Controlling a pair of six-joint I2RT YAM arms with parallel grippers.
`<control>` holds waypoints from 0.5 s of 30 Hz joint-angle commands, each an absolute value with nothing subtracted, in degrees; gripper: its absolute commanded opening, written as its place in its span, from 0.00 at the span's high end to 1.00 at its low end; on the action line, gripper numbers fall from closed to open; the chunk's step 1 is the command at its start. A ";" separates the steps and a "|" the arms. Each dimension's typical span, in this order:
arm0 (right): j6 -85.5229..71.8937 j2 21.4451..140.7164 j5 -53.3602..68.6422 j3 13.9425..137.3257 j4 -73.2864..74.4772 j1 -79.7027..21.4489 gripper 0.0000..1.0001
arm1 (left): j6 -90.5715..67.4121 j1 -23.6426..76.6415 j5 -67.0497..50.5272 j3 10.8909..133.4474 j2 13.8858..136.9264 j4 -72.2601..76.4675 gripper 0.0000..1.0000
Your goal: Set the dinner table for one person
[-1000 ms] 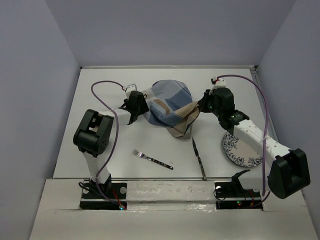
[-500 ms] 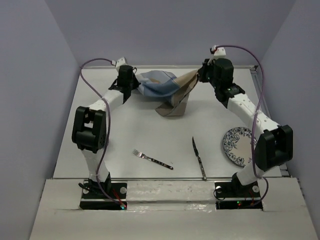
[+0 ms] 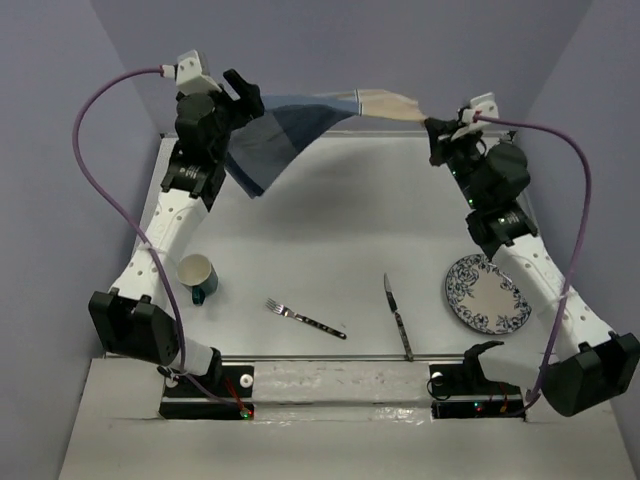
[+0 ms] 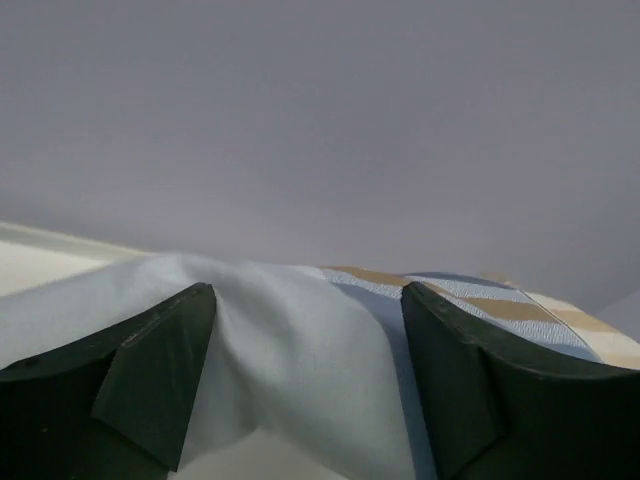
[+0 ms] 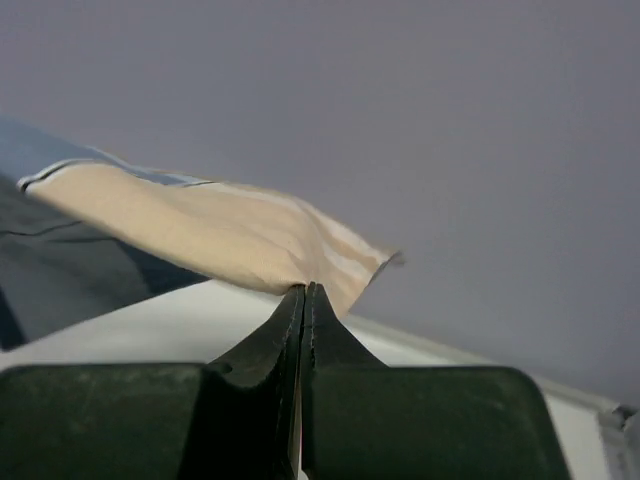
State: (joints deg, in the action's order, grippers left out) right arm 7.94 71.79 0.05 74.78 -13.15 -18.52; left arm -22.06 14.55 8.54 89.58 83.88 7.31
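Holding the limp placemat (image 3: 290,125) above your dinner table (image 3: 340,240).
Left gripper (image 4: 305,305) is open; right gripper (image 5: 303,292) clamps one end.

no readable text, labels, or numbers

**White bench, flat before me**

The bench (image 3: 330,225) stretches away from my two arm bases as a large white rectangle. It is matte, flat and level, and far bigger than anything else in view. Pale lavender walls rise along its left, far and right edges. Its near edge meets the strip where I am bolted down. The far corners sit tight against the walls.
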 commanded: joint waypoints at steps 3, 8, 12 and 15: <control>-5.25 74.09 -5.25 52.32 -13.09 -19.60 1.00 | -24.87 14.59 7.65 68.14 82.71 8.78 0.11; -15.01 76.11 -13.08 45.44 -7.31 -19.60 1.00 | -27.42 15.38 8.44 55.39 79.37 10.98 0.17; -17.83 75.15 -19.32 42.02 -5.71 -19.60 1.00 | -29.08 18.98 13.08 47.83 76.38 11.95 0.18; -18.02 75.50 -20.04 42.10 -5.54 -19.60 1.00 | -30.49 20.30 15.28 43.16 75.58 13.09 0.19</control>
State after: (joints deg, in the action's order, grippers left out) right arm -14.37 77.54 -14.46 41.63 -2.83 -19.22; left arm -28.05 18.61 10.70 46.30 79.64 7.51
